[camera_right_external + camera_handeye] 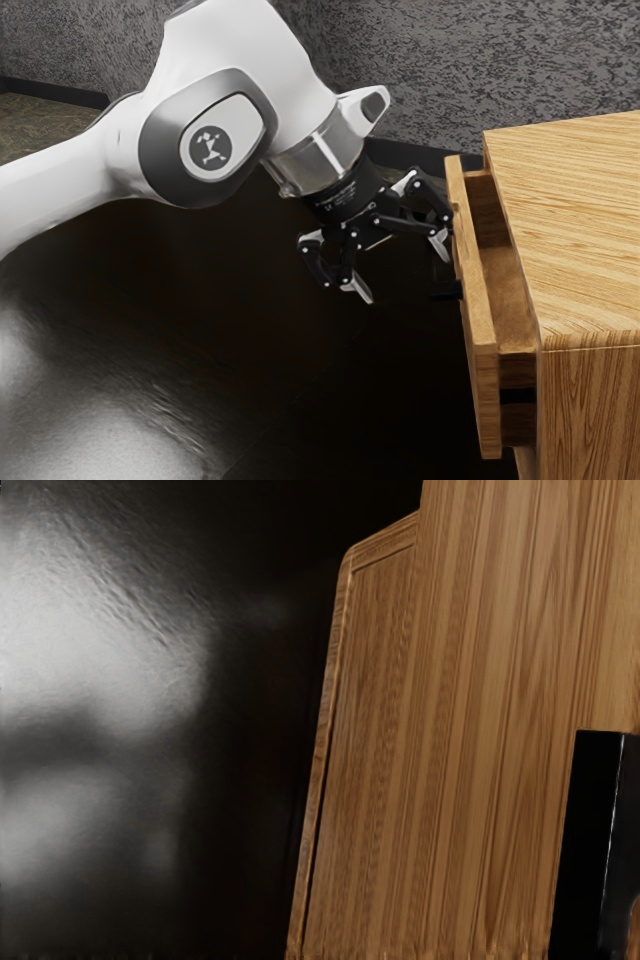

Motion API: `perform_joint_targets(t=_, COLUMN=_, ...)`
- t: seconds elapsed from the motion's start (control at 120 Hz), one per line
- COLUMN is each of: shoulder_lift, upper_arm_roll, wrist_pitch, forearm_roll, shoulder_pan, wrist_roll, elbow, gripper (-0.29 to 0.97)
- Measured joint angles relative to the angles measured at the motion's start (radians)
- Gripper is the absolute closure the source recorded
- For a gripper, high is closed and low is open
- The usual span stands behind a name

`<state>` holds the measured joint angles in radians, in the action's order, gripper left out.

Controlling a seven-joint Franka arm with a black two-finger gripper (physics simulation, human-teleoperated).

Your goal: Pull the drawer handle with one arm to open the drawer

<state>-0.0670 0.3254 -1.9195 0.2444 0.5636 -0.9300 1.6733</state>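
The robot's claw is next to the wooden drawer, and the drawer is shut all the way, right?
Not quite. The claw is next to the wooden drawer, but the drawer is not shut all the way. It is pulled partly out of the cabinet. The exterior view shows the gap behind its front.

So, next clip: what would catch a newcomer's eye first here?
The big white robot arm reaches in from the exterior view's left, its black two-finger gripper spread open just before the light wooden drawer front. That drawer stands partly pulled out of the wooden cabinet at the exterior view's right.
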Motion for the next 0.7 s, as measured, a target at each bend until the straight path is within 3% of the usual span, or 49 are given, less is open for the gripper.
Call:
perform_joint_targets(t=0.117, shoulder_lift=-0.036, upper_arm_roll=0.091, wrist_pitch=-0.001, forearm_roll=-0.001, shoulder_pan=0.074, wrist_roll=0.002, elbow=0.042, gripper=0.0)
perform_joint_targets(t=0.7, shoulder_lift=-0.224, upper_arm_roll=0.134, wrist_pitch=-0.004, forearm_roll=-0.024, shoulder_pan=0.051, wrist_roll=0.006, elbow=0.24, gripper=0.0)
